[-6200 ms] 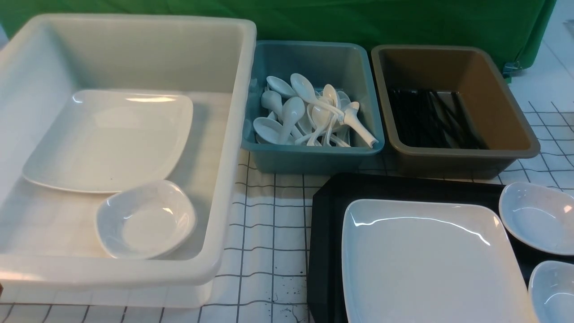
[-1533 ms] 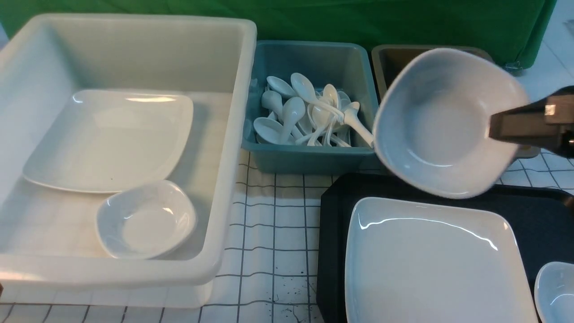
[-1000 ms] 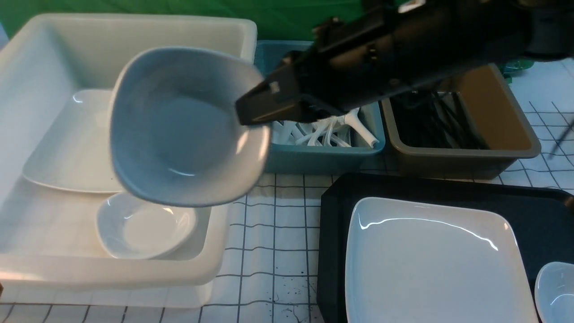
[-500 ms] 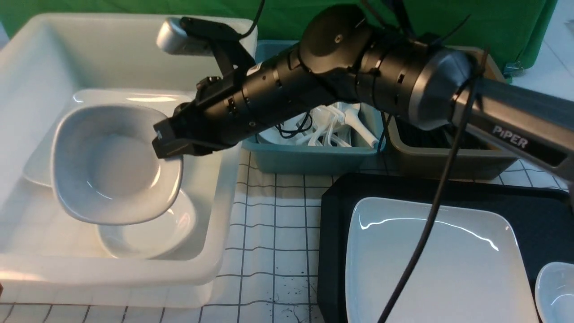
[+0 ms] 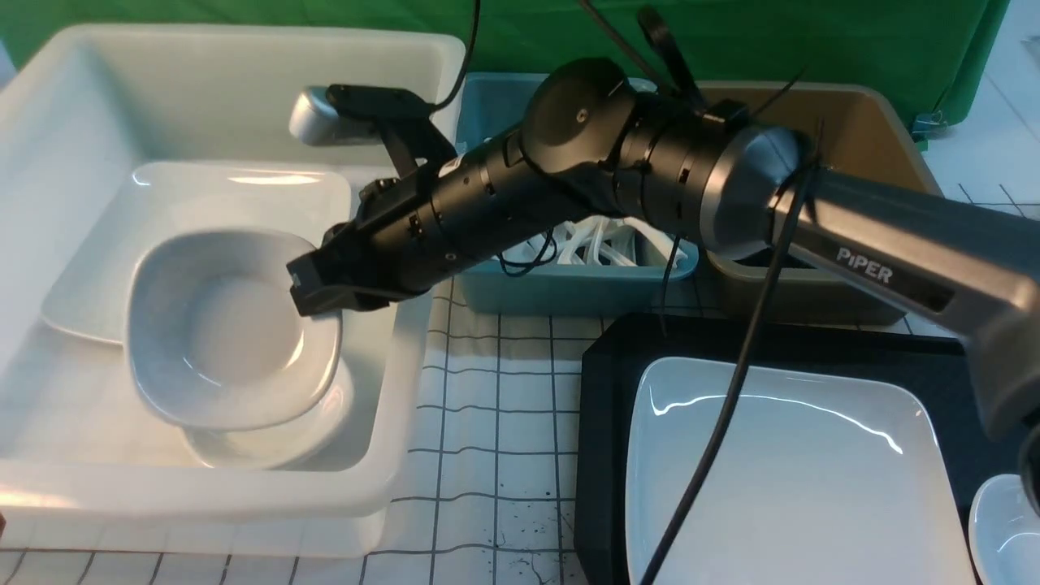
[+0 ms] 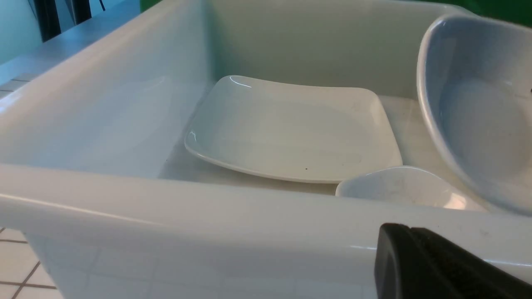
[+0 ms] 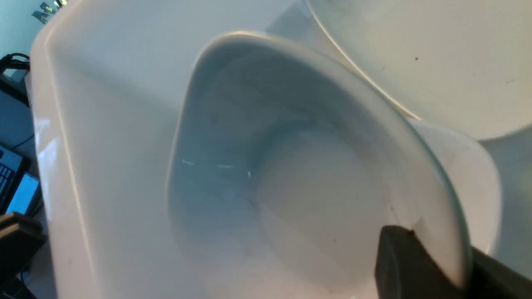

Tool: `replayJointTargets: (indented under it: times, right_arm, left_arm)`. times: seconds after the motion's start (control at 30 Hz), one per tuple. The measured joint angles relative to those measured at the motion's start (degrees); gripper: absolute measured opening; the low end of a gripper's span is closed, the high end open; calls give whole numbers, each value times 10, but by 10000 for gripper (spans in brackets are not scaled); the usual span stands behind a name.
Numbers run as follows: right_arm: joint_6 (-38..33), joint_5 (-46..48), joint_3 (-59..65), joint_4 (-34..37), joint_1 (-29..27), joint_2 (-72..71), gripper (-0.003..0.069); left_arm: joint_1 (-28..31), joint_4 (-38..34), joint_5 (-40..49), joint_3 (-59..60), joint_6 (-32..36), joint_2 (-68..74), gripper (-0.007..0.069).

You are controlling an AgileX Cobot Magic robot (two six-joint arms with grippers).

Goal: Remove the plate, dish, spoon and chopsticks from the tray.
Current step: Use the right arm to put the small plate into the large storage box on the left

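My right gripper [image 5: 313, 294] is clamped on the right-hand rim of the small white dish [image 5: 223, 325]. The right wrist view shows the fingers [image 7: 405, 265] pinching that edge, one inside the bowl and one behind it. The dish hangs tilted inside the big white tub [image 5: 244, 496], directly over a second small dish [image 5: 268, 435] on the tub floor. The two look touching or nearly so, but I can't tell from here. Behind them in the tub lies a white square plate with a dark speck [image 5: 203, 199].

My left gripper [image 6: 415, 261] shows only as a black tip in the left wrist view, outside the tub's near wall. Its jaws are together, with nothing between them.

The plate [image 5: 780, 471] sits flat on the black tray [image 5: 601, 422], front right. Another small dish [image 5: 1003, 528] is just beside the plate's right edge, cut off by the frame. The right arm crosses over the teal bin [image 5: 569, 288] of white spoons [image 5: 601, 244] and the brown tub [image 5: 877, 138].
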Motion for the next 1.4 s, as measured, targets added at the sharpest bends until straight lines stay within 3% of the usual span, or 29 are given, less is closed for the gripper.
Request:
replayJointTargets:
  times: [1.0,1.27,1.4]
  right_arm:
    - [-11,-22,-14,9,5,24,76]
    - [28,124,-109,-22,5,28,76]
    - [66,171,-169,-73,5,22,76]
  left_arm:
    - [0,0,0,0,0,0,5]
    - [0,0,0,0,0,0,5]
    - [0,0,0,0,0,0,5]
